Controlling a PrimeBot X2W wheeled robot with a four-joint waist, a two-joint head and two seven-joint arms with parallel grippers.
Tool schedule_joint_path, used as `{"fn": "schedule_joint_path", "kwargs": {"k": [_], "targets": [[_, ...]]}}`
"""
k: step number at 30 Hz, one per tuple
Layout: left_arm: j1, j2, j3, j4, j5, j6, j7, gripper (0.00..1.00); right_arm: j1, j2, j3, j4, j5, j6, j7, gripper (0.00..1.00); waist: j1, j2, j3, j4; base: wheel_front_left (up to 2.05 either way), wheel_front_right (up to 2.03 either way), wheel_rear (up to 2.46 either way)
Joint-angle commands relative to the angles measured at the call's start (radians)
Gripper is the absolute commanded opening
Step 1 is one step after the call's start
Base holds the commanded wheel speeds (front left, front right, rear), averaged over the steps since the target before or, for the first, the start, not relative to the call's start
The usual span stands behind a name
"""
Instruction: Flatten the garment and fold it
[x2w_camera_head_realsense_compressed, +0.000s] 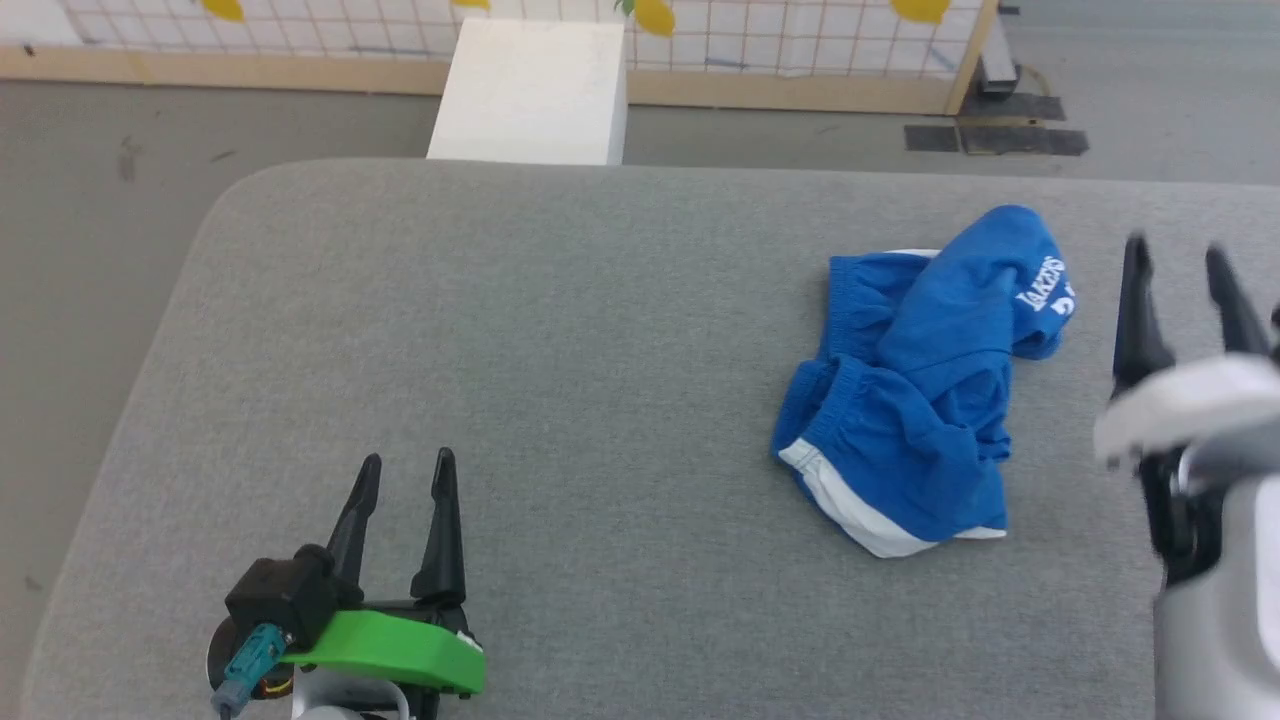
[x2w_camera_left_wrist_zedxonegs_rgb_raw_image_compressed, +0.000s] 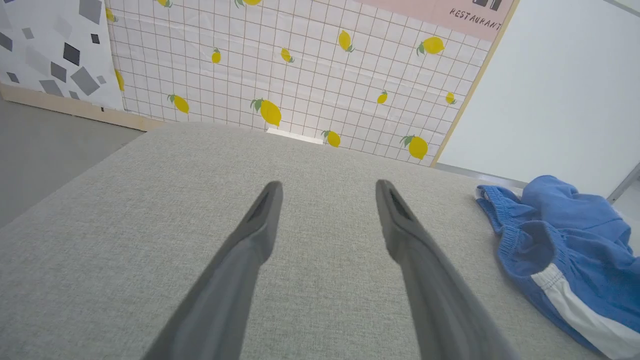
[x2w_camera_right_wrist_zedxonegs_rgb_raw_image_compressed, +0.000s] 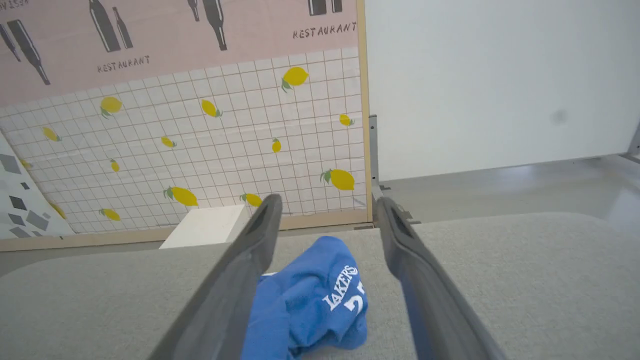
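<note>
Right gripper (x2w_camera_head_realsense_compressed: 1175, 250), spread open and empty, nearer arm; shorts (x2w_camera_head_realsense_compressed: 920, 400) just beside, toward eight o'clock, long axis one to seven; left gripper (x2w_camera_head_realsense_compressed: 408, 458), also open, well apart.

Grey table (x2w_camera_head_realsense_compressed: 500, 350), white box (x2w_camera_head_realsense_compressed: 530, 90) — lemon-print panel (x2w_camera_left_wrist_zedxonegs_rgb_raw_image_compressed: 300, 75)

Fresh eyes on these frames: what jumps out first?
The bright blue shorts, crumpled in a heap on the right half of the grey table, white lettering showing on the far fold. Next, the left gripper at the lower left and the right gripper just right of the shorts, both with jaws apart and empty. Behind the table, a lemon-print wall.
</note>
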Motion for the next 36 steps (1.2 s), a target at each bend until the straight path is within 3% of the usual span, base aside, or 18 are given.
{"fn": "schedule_joint_path", "kwargs": {"k": [1,6,13,17,25,30,31,32,33,36], "targets": [[0.005,-0.003,-0.003,0.002,-0.012,-0.002,-0.004,1.0,0.046,0.005,0.004,-0.021,0.018,-0.001,-0.007,1.0,0.0,0.0,-0.024,-0.028,0.0,0.0,0.0],[-0.018,-0.003,-0.051,0.033,-0.052,-0.004,-0.004,1.0,0.28,0.009,0.043,-0.062,0.152,-0.001,-0.008,1.0,0.0,0.0,-0.051,-0.069,0.0,0.0,0.0],[-0.103,-0.003,-0.135,0.097,-0.115,0.004,0.068,1.0,0.326,0.009,0.075,-0.078,0.189,-0.001,-0.011,1.0,0.0,0.0,-0.041,-0.123,0.0,0.0,0.0],[-0.261,-0.003,-0.224,0.154,-0.159,0.0,0.205,1.0,0.312,0.009,0.082,-0.094,0.19,-0.001,-0.002,1.0,0.0,0.0,-0.01,-0.146,0.0,0.0,0.0],[-0.581,-0.003,-0.468,0.359,-0.215,0.009,0.661,1.0,0.283,0.009,0.096,-0.071,0.215,-0.001,-0.002,1.0,0.0,0.0,0.075,-0.207,0.0,0.0,0.0],[-0.662,-0.001,-0.531,0.465,-0.2,0.009,0.807,1.0,0.267,0.009,0.095,-0.04,0.222,-0.001,-0.033,1.0,0.0,0.0,0.126,-0.235,0.0,0.0,0.0],[-0.664,-0.001,-0.534,0.471,-0.202,0.006,0.801,0.69,0.264,0.009,0.092,-0.036,0.219,-0.001,-0.037,1.0,0.0,0.0,0.129,-0.236,0.0,0.0,0.0],[-0.665,-0.001,-0.534,0.473,-0.203,0.004,0.787,0.69,0.262,0.009,0.089,-0.034,0.218,-0.001,-0.04,1.0,0.0,0.0,0.132,-0.235,0.0,0.0,0.0],[-0.663,-0.001,-0.531,0.478,-0.213,0.0,0.777,0.0,0.259,0.009,0.085,-0.031,0.216,-0.001,-0.043,1.0,0.0,0.0,0.133,-0.234,0.0,0.0,0.0],[-0.665,-0.002,-0.528,0.478,-0.239,-0.012,0.745,0.0,0.253,0.009,0.074,-0.023,0.205,-0.001,-0.047,1.0,0.0,0.0,0.131,-0.219,0.0,0.0,0.0]]}}
